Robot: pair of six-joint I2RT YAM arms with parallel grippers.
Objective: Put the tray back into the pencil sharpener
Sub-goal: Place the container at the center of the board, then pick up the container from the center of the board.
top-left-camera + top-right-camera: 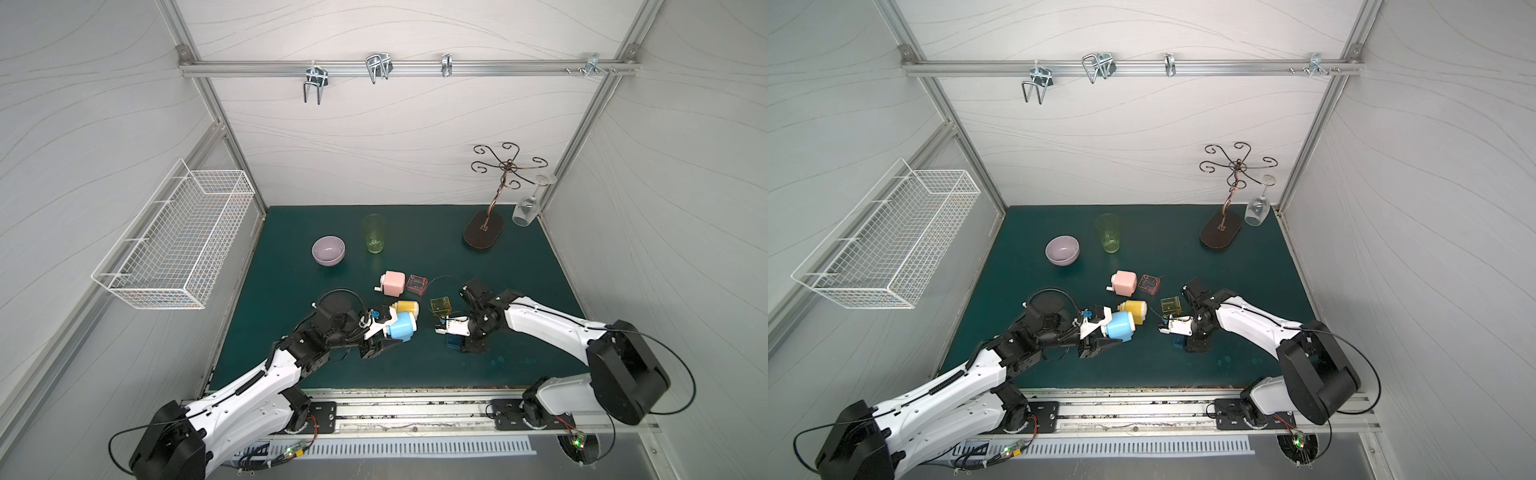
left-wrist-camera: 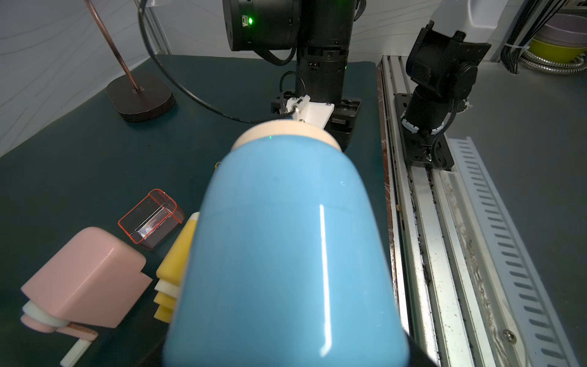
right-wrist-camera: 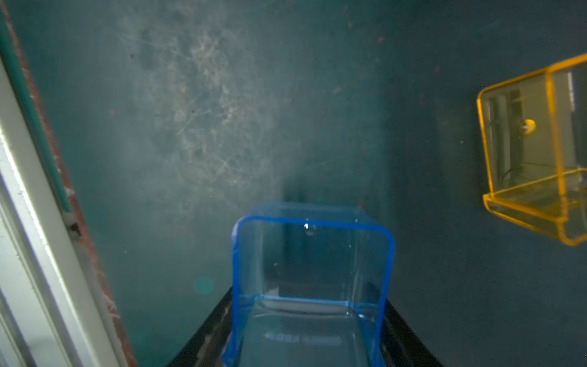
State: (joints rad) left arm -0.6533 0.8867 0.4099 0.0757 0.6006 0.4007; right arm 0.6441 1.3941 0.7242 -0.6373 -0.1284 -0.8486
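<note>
My left gripper (image 1: pixel 388 334) is shut on a blue pencil sharpener (image 1: pixel 403 326), which lies on its side. In the left wrist view the blue pencil sharpener (image 2: pixel 286 254) fills the middle and hides the jaws. My right gripper (image 1: pixel 455 337) is shut on a clear blue tray (image 1: pixel 454 341), low over the green mat (image 1: pixel 519 270). In the right wrist view the blue tray (image 3: pixel 311 286) sits between the dark fingers (image 3: pixel 206 336), open end towards the camera. A gap of mat separates tray and sharpener.
A yellow sharpener (image 1: pixel 407 307) lies against the blue one, with a yellow tray (image 1: pixel 441 306) close to my right gripper. Behind them are a pink sharpener (image 1: pixel 392 282) and a red tray (image 1: pixel 417 284). Further back stand a bowl (image 1: pixel 328 250), a green cup (image 1: pixel 374 233) and a glass rack (image 1: pixel 484 232).
</note>
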